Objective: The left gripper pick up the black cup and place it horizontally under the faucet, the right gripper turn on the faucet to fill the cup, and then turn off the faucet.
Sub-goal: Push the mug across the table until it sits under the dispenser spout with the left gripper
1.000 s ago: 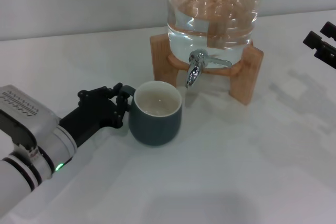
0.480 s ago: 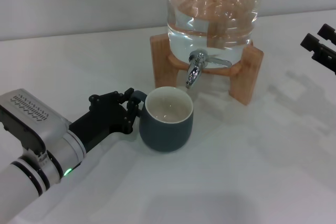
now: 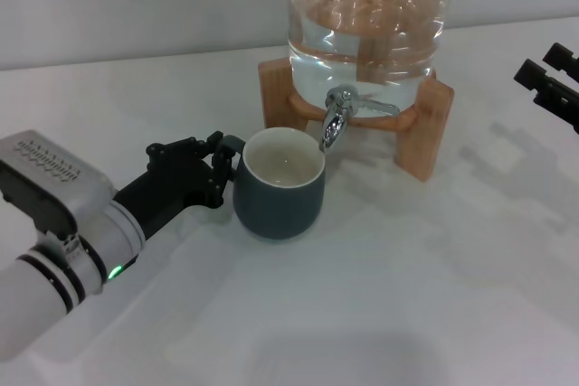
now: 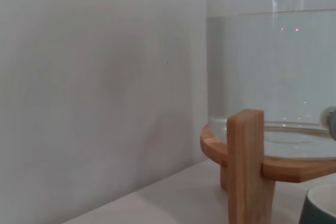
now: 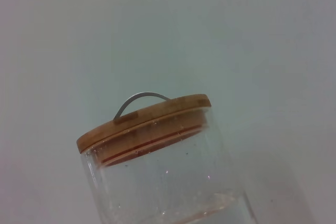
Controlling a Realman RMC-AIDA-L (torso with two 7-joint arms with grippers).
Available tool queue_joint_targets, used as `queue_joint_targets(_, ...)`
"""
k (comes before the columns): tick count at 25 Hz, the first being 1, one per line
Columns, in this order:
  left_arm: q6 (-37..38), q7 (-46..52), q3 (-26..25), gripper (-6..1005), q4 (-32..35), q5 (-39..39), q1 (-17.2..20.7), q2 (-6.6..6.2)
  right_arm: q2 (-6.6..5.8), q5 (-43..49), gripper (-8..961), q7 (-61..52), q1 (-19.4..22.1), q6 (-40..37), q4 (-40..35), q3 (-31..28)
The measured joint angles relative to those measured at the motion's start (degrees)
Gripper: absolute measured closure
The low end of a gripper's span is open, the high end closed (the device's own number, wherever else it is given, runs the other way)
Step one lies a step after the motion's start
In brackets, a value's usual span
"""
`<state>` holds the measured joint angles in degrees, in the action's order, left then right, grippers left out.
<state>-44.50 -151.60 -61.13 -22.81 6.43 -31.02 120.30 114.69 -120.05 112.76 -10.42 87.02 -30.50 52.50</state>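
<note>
In the head view the left gripper, a black jointed claw, was clamped on the handle of the squat black cup, empty and upright just beside the chrome faucet of the water-filled clear glass jar, so its rim could knock the spout, while the right gripper waited well apart from the faucet, its state not readable; in the left wrist view the wooden stand held the jar; in the right wrist view the jar's wooden lid was on.

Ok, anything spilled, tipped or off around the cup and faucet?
Nothing stands out. The cup stands upright and dry inside, its rim just under the faucet spout. No water shows on the table. The left gripper holds its handle.
</note>
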Motion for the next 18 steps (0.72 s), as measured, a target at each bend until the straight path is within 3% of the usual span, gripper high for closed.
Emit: queue_joint_targets(18, 1.5, 0.3, -0.2, 859, -0.3, -0.1, -3.0, 0.19, 0.00, 0.0, 111, 0.1, -0.4, 0.0, 0.1, 0.0)
